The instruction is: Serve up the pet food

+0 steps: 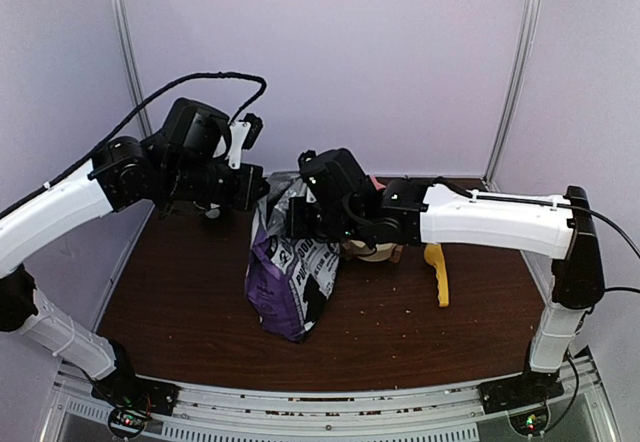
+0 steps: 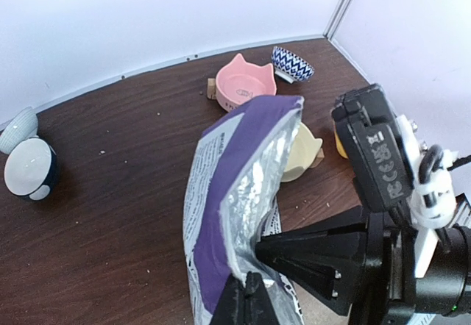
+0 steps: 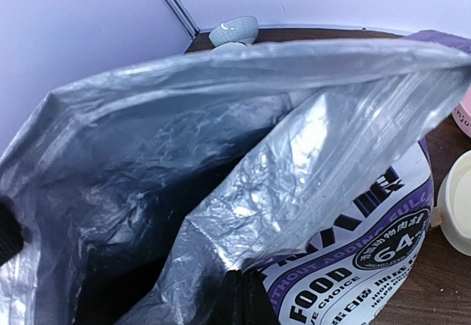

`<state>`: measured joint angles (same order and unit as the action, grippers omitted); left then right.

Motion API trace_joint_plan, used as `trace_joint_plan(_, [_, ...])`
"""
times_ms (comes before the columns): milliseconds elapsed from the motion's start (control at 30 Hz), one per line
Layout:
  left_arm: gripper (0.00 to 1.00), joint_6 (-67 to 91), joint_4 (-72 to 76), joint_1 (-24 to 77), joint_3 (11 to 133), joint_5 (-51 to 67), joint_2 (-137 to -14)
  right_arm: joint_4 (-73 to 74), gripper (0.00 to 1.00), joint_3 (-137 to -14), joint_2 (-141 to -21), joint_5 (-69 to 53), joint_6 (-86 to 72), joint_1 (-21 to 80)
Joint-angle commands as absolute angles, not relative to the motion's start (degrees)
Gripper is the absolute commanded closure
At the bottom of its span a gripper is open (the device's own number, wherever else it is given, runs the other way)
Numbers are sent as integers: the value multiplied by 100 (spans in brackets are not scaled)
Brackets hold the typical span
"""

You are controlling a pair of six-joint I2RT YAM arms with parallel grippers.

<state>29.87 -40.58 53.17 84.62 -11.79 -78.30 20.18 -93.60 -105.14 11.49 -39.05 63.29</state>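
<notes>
Our left fingers (image 2: 257,306) are clamped on one rim of the pet food bag (image 2: 235,185). Our right fingers (image 3: 245,303) pinch the opposite lip, and the mouth gapes between them, showing silver lining. Its depths are too dark for us to make out kibble. The purple bag stands on the brown surface (image 2: 110,215). Just beyond the left fingers sits a cream bowl (image 2: 303,152), and farther out a pink bowl (image 2: 245,84) and a blue-patterned bowl (image 2: 293,63). A yellow scoop (image 1: 437,274) lies well right of the right fingers.

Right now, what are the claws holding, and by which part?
The purple pet food bag, by its open top rim: left claw and right claw pinch separate spots.
</notes>
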Motion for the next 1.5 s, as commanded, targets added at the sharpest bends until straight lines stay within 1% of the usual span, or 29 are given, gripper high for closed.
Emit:
trace_joint_plan(0, [100, 2901, -3454, 5370, 8523, -1134, -7567, 2839, 100, -9167, -10697, 1081, -3876, 6355])
trace_joint_plan(267, [100, 2900, -3482, 5370, 8524, -1111, -7601, 2864, 100, -9192, -10577, 1064, -3876, 6348])
trace_joint_plan(633, [100, 2875, -3932, 5361, 8620, -1597, -7642, 3140, 100, -9045, -9450, 1428, -3829, 6356])
trace_joint_plan(867, [100, 2883, -4013, 5366, 8660, -1735, -7640, 3220, 100, -9028, -9108, 1379, -3828, 6352])
trace_joint_plan(967, [100, 2822, -3989, 5361, 8710, -1569, -7653, 3141, 100, -9029, -9018, 1317, -3836, 6354])
trace_joint_plan(1000, [96, 2765, -3969, 5361, 8743, -1462, -7674, 3112, 100, -9033, -9005, 1300, -3833, 6351])
trace_joint_plan(1033, [90, 2706, -3950, 5359, 8790, -1358, -7707, 3087, 100, -9046, -8989, 1276, -3830, 6346])
trace_joint_plan(1100, [72, 2583, -3955, 5353, 8913, -1227, -7812, 3063, 99, -9102, -8974, 1265, -3820, 6346])
trace_joint_plan(1167, [58, 2482, -4064, 5297, 9129, -1158, -7935, 3074, 84, -9203, -8980, 1292, -3807, 6332])
trace_joint_plan(1233, [46, 2382, -4166, 5175, 9461, -1086, -8041, 3121, 70, -9340, -9002, 1405, -3791, 6325])
trace_joint_plan(1267, [43, 2299, -4176, 5134, 9546, -1026, -8082, 3140, 63, -9377, -9008, 1481, -3782, 6302])
trace_joint_plan(1300, [37, 2180, -4180, 5058, 9736, -913, -8126, 3160, 59, -9471, -9021, 1541, -3765, 6277])
trace_joint_plan(1400, [28, 1893, -4263, 4789, 10110, -685, -8246, 3204, 54, -9670, -9070, 1576, -3740, 6088])
trace_joint_plan(1467, [24, 1632, -4305, 4640, 10213, -510, -8296, 3096, 51, -9698, -9083, 1444, -3725, 5952])
